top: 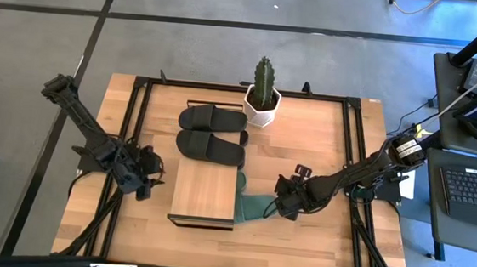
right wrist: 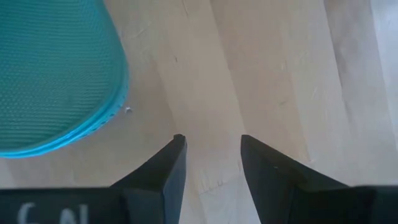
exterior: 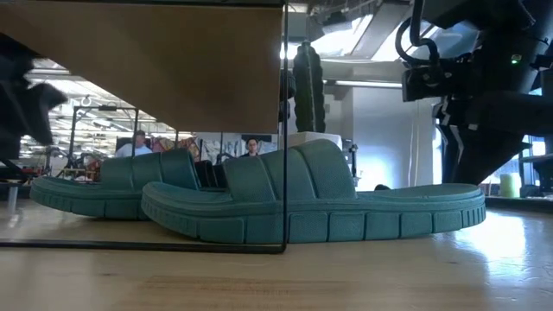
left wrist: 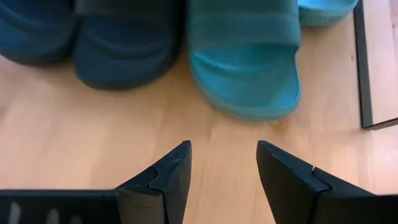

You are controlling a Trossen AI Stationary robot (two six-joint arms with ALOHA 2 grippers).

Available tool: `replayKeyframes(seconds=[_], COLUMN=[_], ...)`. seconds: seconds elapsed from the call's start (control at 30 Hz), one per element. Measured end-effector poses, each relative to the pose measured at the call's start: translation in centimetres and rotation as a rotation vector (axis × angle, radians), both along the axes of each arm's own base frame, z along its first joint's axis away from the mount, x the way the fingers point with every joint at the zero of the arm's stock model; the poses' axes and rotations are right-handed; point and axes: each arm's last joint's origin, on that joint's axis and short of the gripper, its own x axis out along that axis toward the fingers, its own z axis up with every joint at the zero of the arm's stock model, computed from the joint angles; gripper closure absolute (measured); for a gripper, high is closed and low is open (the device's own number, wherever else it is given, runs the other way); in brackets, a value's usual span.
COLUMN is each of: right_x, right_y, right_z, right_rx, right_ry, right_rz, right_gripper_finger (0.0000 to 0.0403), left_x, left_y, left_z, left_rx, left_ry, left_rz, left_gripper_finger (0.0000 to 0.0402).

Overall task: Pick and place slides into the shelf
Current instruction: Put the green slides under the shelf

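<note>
Green slide [top: 254,205] half under shelf [top: 204,190]: light, soft, bendy foam; grip heel edge. Right fingers [right wrist: 186,174] parted, empty; left fingers [left wrist: 180,180] likewise.

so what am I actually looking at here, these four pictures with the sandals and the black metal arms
These are four cameras on one robot with two dark arms working at a wooden table. One camera looks straight down, one sits at table height, and one rides on each wrist. On the table stand a low shelf with a plank top, a potted cactus, a black pair of slides and green slides tucked partly under the shelf. The left gripper faces the slides under the shelf; the right gripper hovers beside a green slide's heel. Both have their jaws open and hold nothing.
</note>
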Motion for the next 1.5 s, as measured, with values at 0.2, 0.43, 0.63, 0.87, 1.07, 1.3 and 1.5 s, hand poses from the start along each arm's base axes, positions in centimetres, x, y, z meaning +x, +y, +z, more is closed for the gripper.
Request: replayKeyframes(seconds=[0.2,0.43,0.63,0.87,1.07,1.3,1.5], right_x=[0.0,0.0,0.0,-0.1,-0.1,-0.1,-0.1], right_y=[0.0,0.0,0.0,0.0,0.0,0.0,-0.1], right_z=[0.0,0.0,0.0,0.0,0.0,0.0,0.0], right_rx=[0.0,0.001,0.002,-0.002,-0.002,-0.003,-0.014], right_ry=[-0.001,-0.001,-0.003,0.006,0.006,0.006,0.023], right_rz=[-0.001,-0.003,-0.007,-0.007,-0.007,-0.007,0.028], right_gripper_finger=[0.0249,0.0249,0.0249,0.0249,0.0249,0.0249,0.0249], left_x=[0.2,0.5,0.3,0.7,0.8,1.2,1.5], left_y=[-0.3,-0.8,-0.4,-0.5,-0.6,-0.4,-0.2], left_z=[-2.8,-4.7,-6.2,-6.8,-7.4,-7.9,-8.4], left_rx=[-0.112,-0.187,-0.124,-0.08,-0.051,-0.012,0.009], left_ry=[-0.062,-0.134,-0.123,-0.172,-0.179,-0.167,-0.149], left_rz=[-0.024,-0.061,-0.032,-0.046,-0.046,-0.006,0.02], left_gripper_finger=[0.023,0.023,0.023,0.023,0.023,0.023,0.023])
